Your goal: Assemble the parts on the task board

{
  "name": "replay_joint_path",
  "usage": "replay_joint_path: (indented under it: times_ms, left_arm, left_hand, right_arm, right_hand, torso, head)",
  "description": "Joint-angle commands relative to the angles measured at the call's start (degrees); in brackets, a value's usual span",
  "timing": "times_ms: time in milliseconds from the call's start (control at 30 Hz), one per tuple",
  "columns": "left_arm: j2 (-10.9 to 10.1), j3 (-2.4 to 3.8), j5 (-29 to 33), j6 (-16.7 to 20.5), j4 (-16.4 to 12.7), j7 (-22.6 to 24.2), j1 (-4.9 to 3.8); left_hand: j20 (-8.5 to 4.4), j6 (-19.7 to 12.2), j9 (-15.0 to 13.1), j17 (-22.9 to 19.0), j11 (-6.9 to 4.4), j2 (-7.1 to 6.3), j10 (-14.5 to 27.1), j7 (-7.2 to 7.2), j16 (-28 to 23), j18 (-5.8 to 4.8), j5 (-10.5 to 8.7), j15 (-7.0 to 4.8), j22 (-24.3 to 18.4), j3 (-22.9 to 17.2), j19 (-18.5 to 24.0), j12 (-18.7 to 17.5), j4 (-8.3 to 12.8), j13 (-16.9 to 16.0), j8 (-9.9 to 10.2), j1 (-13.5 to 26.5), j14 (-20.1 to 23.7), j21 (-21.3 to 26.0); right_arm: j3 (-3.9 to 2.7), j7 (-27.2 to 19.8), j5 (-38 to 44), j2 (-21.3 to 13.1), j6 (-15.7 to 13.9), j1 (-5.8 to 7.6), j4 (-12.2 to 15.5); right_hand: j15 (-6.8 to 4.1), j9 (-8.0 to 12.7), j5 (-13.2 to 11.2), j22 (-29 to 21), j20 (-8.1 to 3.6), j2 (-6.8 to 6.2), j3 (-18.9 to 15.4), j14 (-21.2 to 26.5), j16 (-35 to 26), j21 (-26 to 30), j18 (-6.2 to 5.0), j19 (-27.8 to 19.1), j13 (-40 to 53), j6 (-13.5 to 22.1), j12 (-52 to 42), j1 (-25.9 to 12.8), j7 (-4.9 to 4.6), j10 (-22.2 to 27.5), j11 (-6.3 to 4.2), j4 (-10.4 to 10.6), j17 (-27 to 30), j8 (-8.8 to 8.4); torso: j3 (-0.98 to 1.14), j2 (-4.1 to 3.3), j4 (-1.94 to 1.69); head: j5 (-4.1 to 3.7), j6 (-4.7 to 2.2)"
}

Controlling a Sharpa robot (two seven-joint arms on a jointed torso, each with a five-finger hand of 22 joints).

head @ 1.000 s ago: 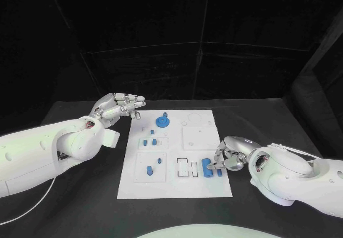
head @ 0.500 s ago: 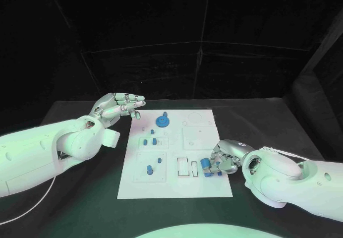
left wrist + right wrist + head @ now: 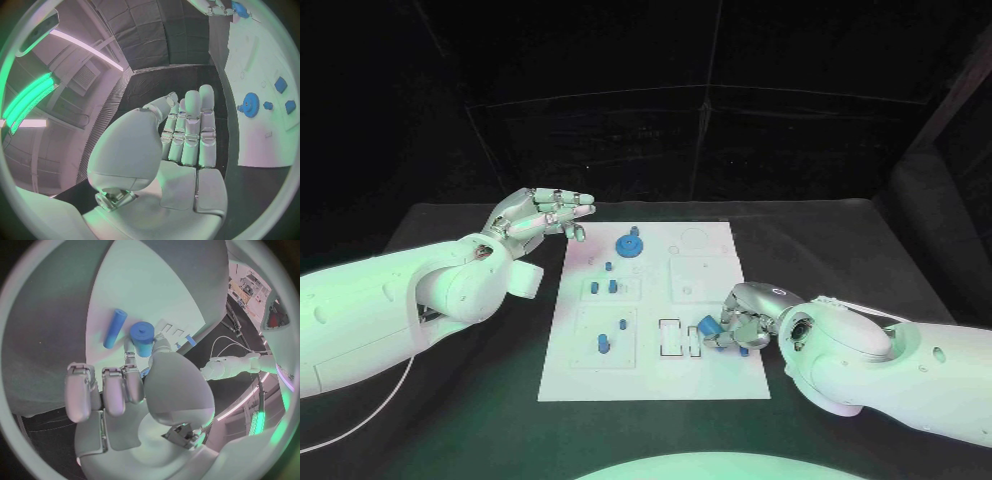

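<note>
While the left hand [image 3: 538, 213] stays raised and spread at ten o'clock, the right hand [image 3: 737, 325] — pinching a blue cylinder [image 3: 142, 338] — has shifted toward the task board's [image 3: 653, 380] slots — likely nearing insertion.

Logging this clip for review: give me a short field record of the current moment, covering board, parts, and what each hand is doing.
board: white task board lying flat in the middle of the black table
left hand: left hand raised off the board's far left corner, fingers apart, holding nothing
right hand: right hand low over the board's near right part, pinching a blue cylinder
loose part: blue rod lying on the board beside the cylinder
other parts: blue gear at the far end; small blue pegs mid-left
</note>
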State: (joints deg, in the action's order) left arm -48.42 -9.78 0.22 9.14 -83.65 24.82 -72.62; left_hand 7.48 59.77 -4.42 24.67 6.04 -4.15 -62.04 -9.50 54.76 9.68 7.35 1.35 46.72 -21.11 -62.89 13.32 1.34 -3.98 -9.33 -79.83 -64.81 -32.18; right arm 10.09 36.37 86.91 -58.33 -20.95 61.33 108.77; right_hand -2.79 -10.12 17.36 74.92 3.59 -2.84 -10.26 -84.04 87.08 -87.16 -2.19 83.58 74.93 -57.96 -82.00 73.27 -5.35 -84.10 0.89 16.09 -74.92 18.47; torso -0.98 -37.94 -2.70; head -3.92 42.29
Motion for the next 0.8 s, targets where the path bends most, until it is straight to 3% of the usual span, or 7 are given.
replay_joint_path:
  times_ms: [33, 233, 500, 667, 800]
  left_arm:
    - [0.04, 0.04, 0.13, -0.57, -0.14, 0.61, -0.08]
    - [0.08, 0.03, 0.13, -0.59, -0.05, 0.68, -0.07]
    - [0.26, 0.02, 0.13, -0.73, 0.18, 0.68, -0.06]
    - [0.42, 0.01, 0.13, -0.82, 0.24, 0.68, -0.05]
    - [0.47, 0.01, 0.13, -0.85, 0.22, 0.68, -0.04]
  left_hand:
    - [-0.21, 0.36, -0.01, -0.09, -0.15, 0.08, -0.29, 0.03, 0.25, 0.85, 0.33, 0.03, -0.05, 0.22, 0.38, 0.28, 0.10, 0.05, -0.33, 0.33, 0.43, 0.14]
    - [-0.21, 0.36, -0.01, -0.09, -0.15, 0.08, -0.29, 0.03, 0.25, 0.85, 0.33, 0.03, -0.05, 0.22, 0.38, 0.28, 0.10, 0.05, -0.33, 0.33, 0.43, 0.14]
    - [-0.21, 0.36, -0.01, -0.09, -0.15, 0.08, -0.29, 0.03, 0.25, 0.85, 0.33, 0.03, -0.05, 0.22, 0.38, 0.28, 0.10, 0.05, -0.33, 0.33, 0.43, 0.14]
    - [-0.21, 0.36, -0.01, -0.09, -0.15, 0.08, -0.29, 0.03, 0.25, 0.85, 0.33, 0.03, -0.05, 0.22, 0.38, 0.28, 0.10, 0.05, -0.33, 0.33, 0.43, 0.14]
    - [-0.21, 0.36, -0.01, -0.09, -0.15, 0.08, -0.29, 0.03, 0.25, 0.85, 0.33, 0.03, -0.05, 0.22, 0.38, 0.28, 0.10, 0.05, -0.33, 0.33, 0.43, 0.14]
  right_arm:
    - [0.35, 1.05, 0.40, 0.08, -0.61, -0.47, 0.09]
    - [0.34, -0.93, 0.90, -1.24, -7.52, -0.53, 1.64]
    - [0.30, -3.19, 0.04, -2.96, -13.99, -0.51, 4.78]
    - [0.29, -3.78, -1.44, -2.77, -14.61, -0.50, 5.59]
    - [0.28, -3.60, -2.96, -1.77, -12.42, -0.50, 5.35]
  right_hand:
    - [-0.23, -0.29, 1.91, 8.99, -0.02, 0.89, 0.70, -4.61, 0.30, -0.24, 0.72, 2.17, 6.79, -0.56, 0.09, 1.84, 0.24, -1.87, -0.26, -0.25, -8.56, 0.69]
    - [-0.95, -1.33, 6.46, 9.47, -0.62, 2.69, 1.41, -4.70, 0.46, -0.45, 0.82, 2.48, 7.86, -2.67, -0.69, 4.62, 1.28, -2.46, -1.17, -1.25, -9.00, 2.11]
    - [-1.22, -1.78, 6.53, 9.81, -0.92, 2.93, 0.69, -4.72, 0.49, -0.59, 0.90, 2.71, 8.06, -3.26, -0.74, 3.91, 1.57, -2.62, -1.45, -0.55, -9.12, 2.34]
    - [-1.29, -1.92, 6.43, 9.94, -1.01, 2.97, 0.35, -4.72, 0.48, -0.65, 0.93, 2.80, 8.17, -3.35, -0.79, 3.55, 1.63, -2.69, -1.51, -0.23, -9.12, 2.34]
    - [-1.32, -2.11, 6.07, 9.94, -1.09, 3.05, -0.32, -4.70, 0.43, -0.64, 0.93, 2.80, 8.10, -3.39, -0.61, 2.58, 1.63, -2.68, -1.52, 0.34, -9.02, 2.26]
  torso:
    - [0.00, 0.03, 0.06]
    - [0.03, 0.06, 0.03]
    - [-0.05, 0.11, 0.01]
    - [-0.04, 0.03, 0.00]
    - [-0.08, 0.00, 0.03]
  head:
    - [0.08, 0.03]
    - [0.11, -0.02]
    - [-0.01, -0.35]
    - [0.09, -0.45]
    - [0.23, -0.44]
